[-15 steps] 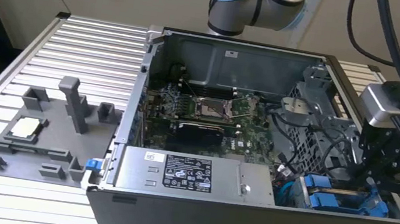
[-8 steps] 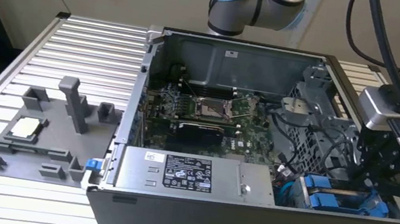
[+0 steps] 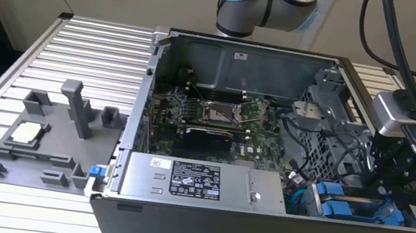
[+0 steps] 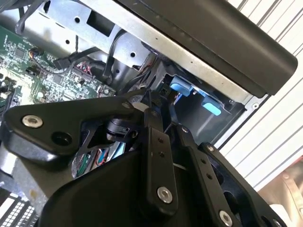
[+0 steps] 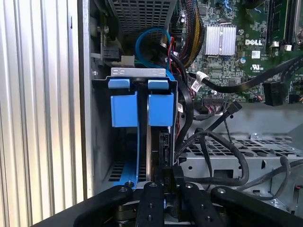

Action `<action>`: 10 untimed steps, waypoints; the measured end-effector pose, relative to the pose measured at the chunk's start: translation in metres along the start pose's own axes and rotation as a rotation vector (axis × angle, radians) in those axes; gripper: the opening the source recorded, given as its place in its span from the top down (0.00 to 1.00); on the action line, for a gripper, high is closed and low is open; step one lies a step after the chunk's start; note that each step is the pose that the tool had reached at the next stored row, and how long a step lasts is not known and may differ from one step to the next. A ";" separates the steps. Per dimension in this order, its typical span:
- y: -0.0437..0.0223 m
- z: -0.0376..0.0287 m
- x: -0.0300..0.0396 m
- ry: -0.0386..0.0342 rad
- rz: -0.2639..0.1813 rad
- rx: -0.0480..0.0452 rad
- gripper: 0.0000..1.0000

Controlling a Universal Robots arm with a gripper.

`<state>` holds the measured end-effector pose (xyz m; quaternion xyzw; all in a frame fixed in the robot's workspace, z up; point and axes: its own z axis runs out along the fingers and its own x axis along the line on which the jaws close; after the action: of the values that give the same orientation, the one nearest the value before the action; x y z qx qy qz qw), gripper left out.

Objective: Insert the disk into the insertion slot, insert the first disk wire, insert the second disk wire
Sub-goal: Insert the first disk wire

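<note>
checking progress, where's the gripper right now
The gripper hangs at the exterior view's right, inside the computer case, right by the two blue carriers.

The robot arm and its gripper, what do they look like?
The arm is made of rounded silver-grey tubes with a light blue cap at a joint. Black cables run along it to the wrist. The gripper is matte black, built of flat bars linked together and dotted with round silver screw heads, as both wrist views show.
</note>
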<state>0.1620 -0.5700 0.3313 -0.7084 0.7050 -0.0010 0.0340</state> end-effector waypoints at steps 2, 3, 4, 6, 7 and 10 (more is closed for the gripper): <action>0.0000 0.0001 0.0001 -0.0005 0.000 0.0001 0.80; 0.0000 -0.0001 0.0001 -0.0004 0.000 0.0002 0.73; 0.0000 -0.0002 0.0000 -0.0004 0.000 0.0001 0.73; -0.0002 -0.0037 -0.0001 -0.0005 0.000 0.0001 0.73; -0.0004 -0.0077 -0.0003 -0.0006 0.000 0.0001 0.73; -0.0011 -0.0216 -0.0010 -0.0004 0.000 0.0001 0.73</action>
<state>0.1620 -0.5701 0.3530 -0.7084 0.7050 -0.0009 0.0342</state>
